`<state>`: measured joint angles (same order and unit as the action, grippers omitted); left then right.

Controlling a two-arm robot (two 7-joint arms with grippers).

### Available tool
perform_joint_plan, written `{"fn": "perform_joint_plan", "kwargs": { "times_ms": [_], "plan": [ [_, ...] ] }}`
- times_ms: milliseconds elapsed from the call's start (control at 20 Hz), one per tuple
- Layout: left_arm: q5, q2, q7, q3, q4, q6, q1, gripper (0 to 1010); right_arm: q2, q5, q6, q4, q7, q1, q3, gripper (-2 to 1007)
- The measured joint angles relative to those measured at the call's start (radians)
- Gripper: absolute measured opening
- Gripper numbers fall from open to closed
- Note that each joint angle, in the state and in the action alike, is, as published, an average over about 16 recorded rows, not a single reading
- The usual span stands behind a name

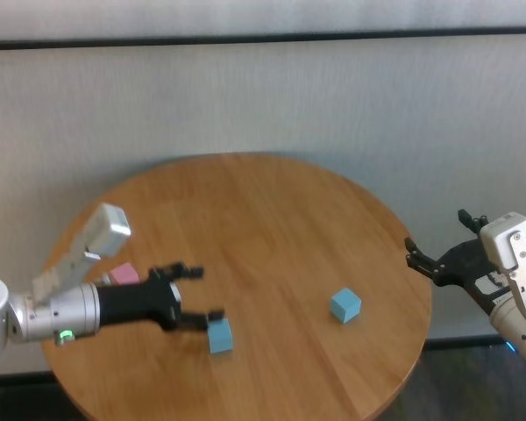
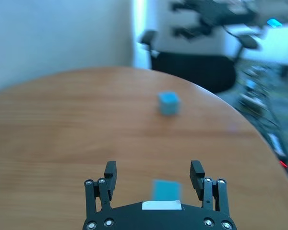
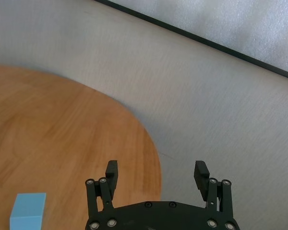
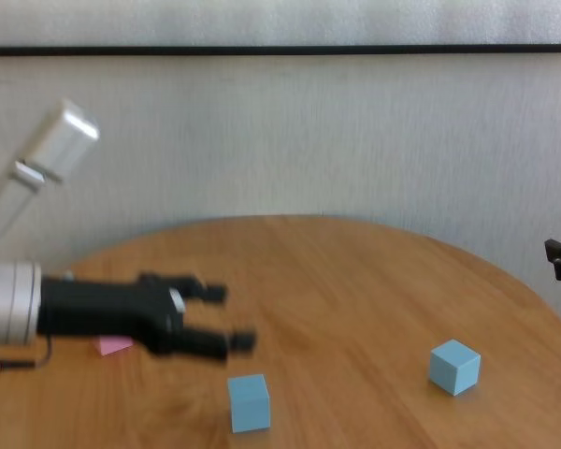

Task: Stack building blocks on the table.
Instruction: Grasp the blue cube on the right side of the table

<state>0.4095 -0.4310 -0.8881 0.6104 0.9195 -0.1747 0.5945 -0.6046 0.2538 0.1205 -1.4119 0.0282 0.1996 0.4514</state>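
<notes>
A round worktop [image 1: 272, 228] of warm brown wood grain with a smooth, faintly sheened finish carries two matt light blue blocks [image 1: 220, 336] [image 1: 344, 305] and a matt pink block [image 1: 121, 275]; the left hand [image 1: 195, 294] looks black matt plastic, on a silvery metal forearm [image 1: 57, 313].

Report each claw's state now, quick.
Left claw: open, holding nothing, just above the near blue block.
Right claw: open, empty, off the table's right edge.

A pale textured wall [image 1: 272, 96] fills twelve o'clock, crossed near the top by a dark horizontal strip [image 1: 263, 39]; soft, even daylight.
</notes>
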Motion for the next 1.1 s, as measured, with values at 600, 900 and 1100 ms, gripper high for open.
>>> {"fn": "perform_joint_plan", "kwargs": {
  "times_ms": [600,900,1100],
  "plan": [
    [0.012,0.051,0.433,-0.177,0.062,0.011,-0.062,999,0.000,0.000,0.000,0.000,0.000,0.000,0.000,1001],
    [0.002,0.071,0.550,-0.228,0.083,0.019,-0.085,999,0.000,0.000,0.000,0.000,-0.001,0.000,0.000,1001],
    [-0.003,0.076,0.581,-0.242,0.089,0.022,-0.092,999,-0.002,0.011,-0.020,-0.022,-0.017,-0.004,-0.001,1001]
  ]
}}
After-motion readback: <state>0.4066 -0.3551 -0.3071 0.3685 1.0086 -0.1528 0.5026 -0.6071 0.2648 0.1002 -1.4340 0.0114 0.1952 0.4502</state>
